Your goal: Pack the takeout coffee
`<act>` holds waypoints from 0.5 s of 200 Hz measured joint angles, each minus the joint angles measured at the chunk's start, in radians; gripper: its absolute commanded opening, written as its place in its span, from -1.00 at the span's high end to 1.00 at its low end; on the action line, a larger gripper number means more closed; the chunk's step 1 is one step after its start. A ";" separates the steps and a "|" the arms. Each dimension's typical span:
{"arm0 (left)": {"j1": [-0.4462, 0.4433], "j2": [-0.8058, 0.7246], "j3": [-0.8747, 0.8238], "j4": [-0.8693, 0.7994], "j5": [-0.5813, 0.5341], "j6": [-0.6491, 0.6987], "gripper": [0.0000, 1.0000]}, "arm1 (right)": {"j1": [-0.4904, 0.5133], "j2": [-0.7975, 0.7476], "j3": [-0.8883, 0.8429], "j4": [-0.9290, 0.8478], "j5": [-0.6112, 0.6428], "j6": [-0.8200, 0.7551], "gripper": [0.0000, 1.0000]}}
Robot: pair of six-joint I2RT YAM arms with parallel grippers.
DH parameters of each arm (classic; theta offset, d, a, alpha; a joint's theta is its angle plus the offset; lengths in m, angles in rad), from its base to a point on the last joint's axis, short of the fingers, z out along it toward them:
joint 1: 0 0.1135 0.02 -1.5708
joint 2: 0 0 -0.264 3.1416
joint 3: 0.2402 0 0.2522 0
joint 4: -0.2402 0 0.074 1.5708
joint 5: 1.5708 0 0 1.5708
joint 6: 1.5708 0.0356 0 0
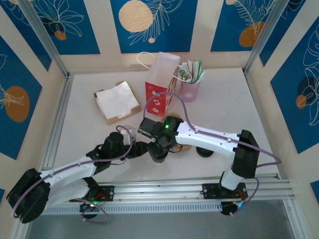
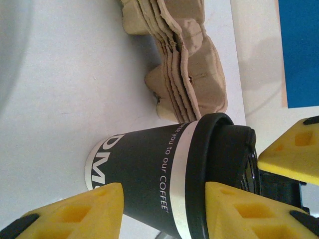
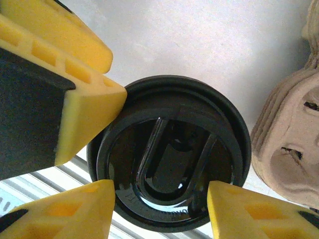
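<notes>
1. The takeout coffee (image 2: 144, 174) has a dark, matt paper wall with white print, and a smooth white band at its top
2. On top of the coffee, the lid (image 3: 169, 154) is black plastic, glossy, with bright highlights
3. Just beside the coffee, the stacked carriers (image 2: 192, 69) are tan moulded pulp, rough, fibrous and ragged-edged
4. Around the coffee, the left gripper (image 2: 163, 211) and right gripper (image 3: 159, 209) have fingers (image 2: 75, 214) of matt yellow plastic
5. Under the coffee, the table (image 2: 65, 89) is white and smooth, with a low sheen
6. Between the coffee and the arm bases, the rail (image 1: 174, 188) is ribbed, dull silver metal
</notes>
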 measured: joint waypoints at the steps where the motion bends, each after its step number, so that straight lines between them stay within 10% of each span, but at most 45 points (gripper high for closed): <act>1: 0.000 0.000 0.000 0.000 0.000 0.000 0.09 | 0.000 0.000 0.000 0.000 0.000 0.000 -0.07; 52: 0.000 -0.003 0.000 -0.012 -0.001 0.001 -0.06 | -0.030 0.001 0.001 0.003 -0.017 -0.001 -0.07; 100: -0.002 -0.064 0.072 -0.171 -0.013 0.025 -0.66 | -0.035 -0.036 0.036 -0.015 -0.011 -0.007 -0.39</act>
